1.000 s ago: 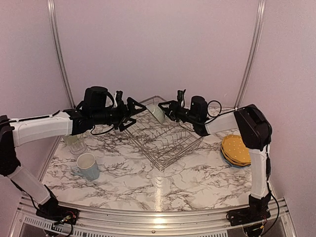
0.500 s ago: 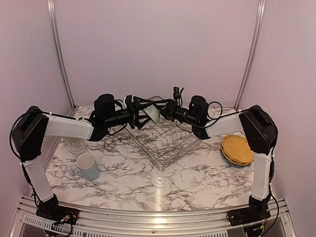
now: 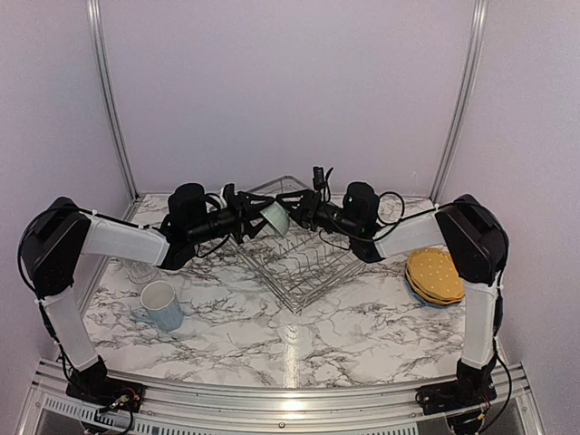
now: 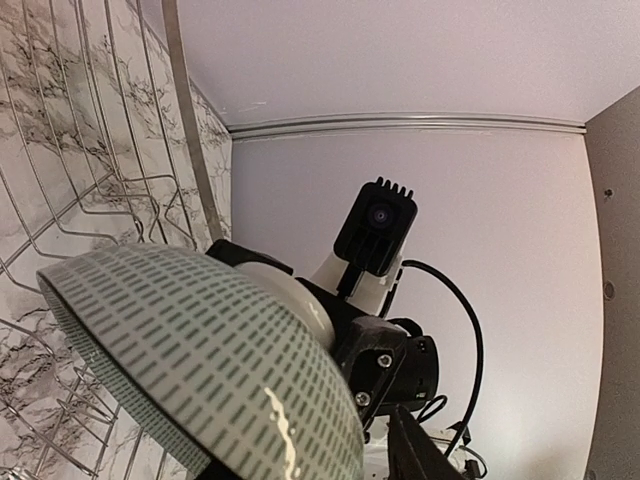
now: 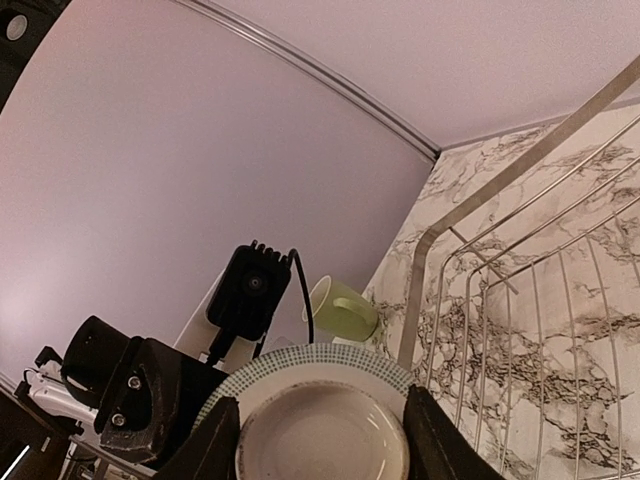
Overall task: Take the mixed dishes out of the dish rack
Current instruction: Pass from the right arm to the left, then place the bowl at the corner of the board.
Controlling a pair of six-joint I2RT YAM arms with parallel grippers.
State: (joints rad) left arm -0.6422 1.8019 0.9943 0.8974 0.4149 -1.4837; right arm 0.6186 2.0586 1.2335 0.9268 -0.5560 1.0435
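The right pincer grips the one pale green bowl; whether the left pincer beside it grips, I cannot tell. Overhead shows a blue mug, well apart from both

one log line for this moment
stage: handover above rack | right fingers: gripping pale green bowl | left fingers: at bowl, grip unclear | on table: mugs, plates
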